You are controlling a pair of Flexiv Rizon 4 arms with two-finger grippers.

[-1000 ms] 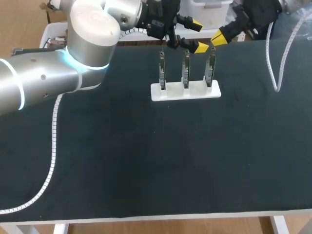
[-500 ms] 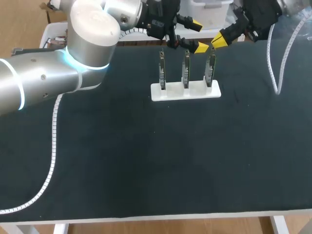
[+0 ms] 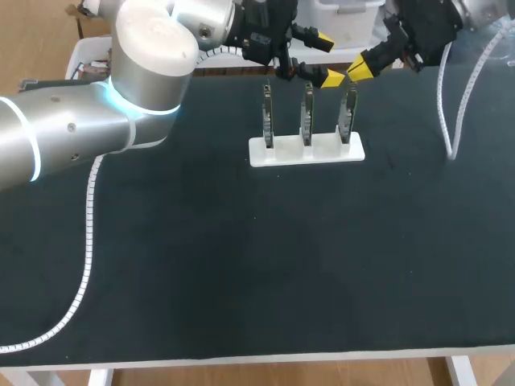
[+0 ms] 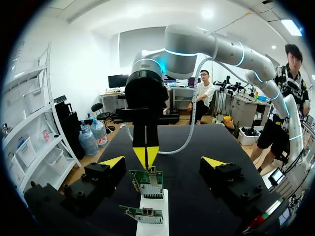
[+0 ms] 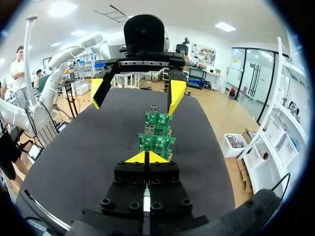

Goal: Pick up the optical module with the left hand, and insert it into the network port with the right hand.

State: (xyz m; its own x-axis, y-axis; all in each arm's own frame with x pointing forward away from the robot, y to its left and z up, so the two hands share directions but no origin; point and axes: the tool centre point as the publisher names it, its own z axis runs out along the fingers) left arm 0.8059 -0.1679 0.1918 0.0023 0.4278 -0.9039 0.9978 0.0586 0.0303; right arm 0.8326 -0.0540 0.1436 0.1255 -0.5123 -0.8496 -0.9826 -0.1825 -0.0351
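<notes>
The right arm has come down a touch, and its cable [image 3: 450,153] loop has swung slightly toward the white holder [image 3: 282,153]. The left arm has not moved.

Three thin boards [image 3: 306,112] stand upright in the holder's slots near the far edge of the bench [image 3: 241,257], each carrying a metal port [image 4: 147,212]. I cannot pick out a loose module in any view, either on the bench or in a grip.

Such a module is likely small, light and stiff, with a smooth metal shell and a delicate contact end. It would best be taken across its flat sides near the tail, with the plug end left free. The boards look only lightly seated, so an off-line push could tip them or bend their edges.

The left fingers [image 4: 113,163] are spread wide, one on each side of the row of boards, and touch nothing. The right fingers [image 4: 146,157] are pressed tip to tip, with nothing visible between them. They hang just over the top edge of the end board. Whether they touch it I cannot tell.
</notes>
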